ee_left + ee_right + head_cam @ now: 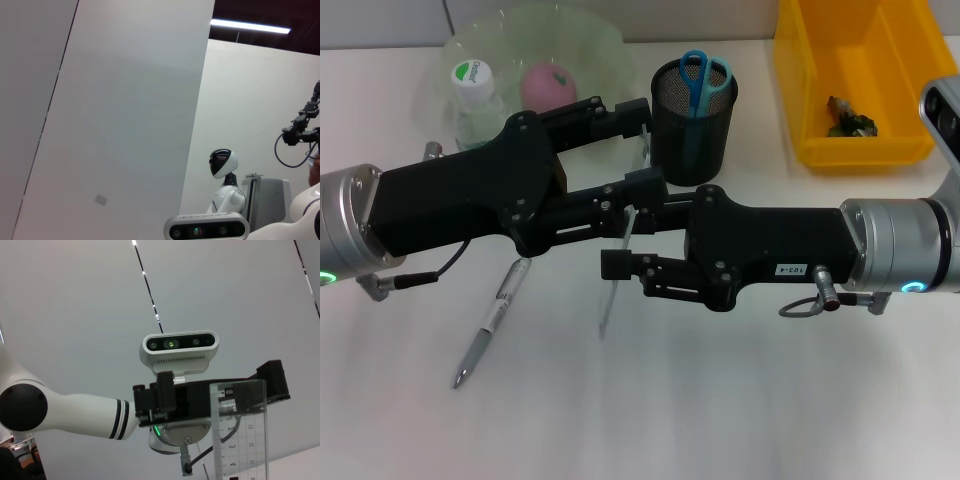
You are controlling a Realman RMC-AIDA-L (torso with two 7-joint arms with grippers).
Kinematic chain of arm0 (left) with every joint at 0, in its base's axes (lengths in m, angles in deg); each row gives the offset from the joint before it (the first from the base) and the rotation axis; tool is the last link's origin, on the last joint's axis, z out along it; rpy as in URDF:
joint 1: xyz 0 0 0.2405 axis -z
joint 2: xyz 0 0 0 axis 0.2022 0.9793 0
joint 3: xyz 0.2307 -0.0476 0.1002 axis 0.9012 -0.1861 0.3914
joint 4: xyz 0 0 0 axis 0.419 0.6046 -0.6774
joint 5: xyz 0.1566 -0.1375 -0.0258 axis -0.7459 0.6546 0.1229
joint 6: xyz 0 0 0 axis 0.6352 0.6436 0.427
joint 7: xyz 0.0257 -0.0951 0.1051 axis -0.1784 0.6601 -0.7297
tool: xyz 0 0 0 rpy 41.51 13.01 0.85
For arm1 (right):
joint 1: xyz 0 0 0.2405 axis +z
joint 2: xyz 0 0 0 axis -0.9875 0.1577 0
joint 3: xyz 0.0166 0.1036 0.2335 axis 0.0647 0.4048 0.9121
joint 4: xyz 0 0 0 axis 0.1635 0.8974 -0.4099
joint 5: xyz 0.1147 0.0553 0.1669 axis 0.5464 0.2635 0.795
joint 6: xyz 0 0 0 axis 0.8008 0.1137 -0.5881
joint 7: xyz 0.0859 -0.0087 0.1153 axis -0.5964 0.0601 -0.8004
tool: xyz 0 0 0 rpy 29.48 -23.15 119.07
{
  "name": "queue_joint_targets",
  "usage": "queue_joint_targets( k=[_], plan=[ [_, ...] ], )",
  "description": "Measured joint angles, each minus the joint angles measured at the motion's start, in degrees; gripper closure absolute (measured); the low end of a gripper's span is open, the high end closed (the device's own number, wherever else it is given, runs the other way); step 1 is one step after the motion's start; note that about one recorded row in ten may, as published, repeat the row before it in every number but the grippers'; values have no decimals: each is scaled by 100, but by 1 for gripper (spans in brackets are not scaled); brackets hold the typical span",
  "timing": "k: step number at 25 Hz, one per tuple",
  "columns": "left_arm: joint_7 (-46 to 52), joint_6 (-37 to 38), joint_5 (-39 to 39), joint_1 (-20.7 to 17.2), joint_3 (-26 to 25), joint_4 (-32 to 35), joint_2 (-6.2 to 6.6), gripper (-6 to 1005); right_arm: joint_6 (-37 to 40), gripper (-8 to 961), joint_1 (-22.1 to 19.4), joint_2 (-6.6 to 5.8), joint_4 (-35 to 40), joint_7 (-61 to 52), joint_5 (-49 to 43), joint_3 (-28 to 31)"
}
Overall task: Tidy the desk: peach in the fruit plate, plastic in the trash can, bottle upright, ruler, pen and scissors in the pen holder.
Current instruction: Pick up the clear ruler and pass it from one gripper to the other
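Mid-surface, both hands meet at the ruler: left hand open, right hand gripping it. We judge it light, stiff, slippery; hold flat faces.

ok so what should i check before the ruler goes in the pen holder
1. Ruler secured: ok. It hangs between the left gripper and the right gripper, and the right one holds it.
2. Pen holder upright and reachable: ok, just beyond both grippers.
3. Room in the holder: ok, only the scissors stand in it.
4. Pen put away: not ok, it lies on the desk under the left arm.
5. Peach in the fruit plate: ok.
6. Bottle upright: ok.
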Motion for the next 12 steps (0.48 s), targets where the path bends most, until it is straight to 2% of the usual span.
queue_joint_targets(
  k=[3, 10, 12],
  plan=[
    [-4, 0, 1, 1, -8, 2, 0, 291, 0, 556, -1, 0, -6, 1, 0, 1],
    [-118, -54, -22, -141, -46, 14, 41, 297, 1, 558, -256, -26, 95, 235, 225, 136],
    [-381, -78, -34, -303, -45, 14, 54, 299, -34, 558, -490, -50, 333, 282, 496, 310]
  ],
)
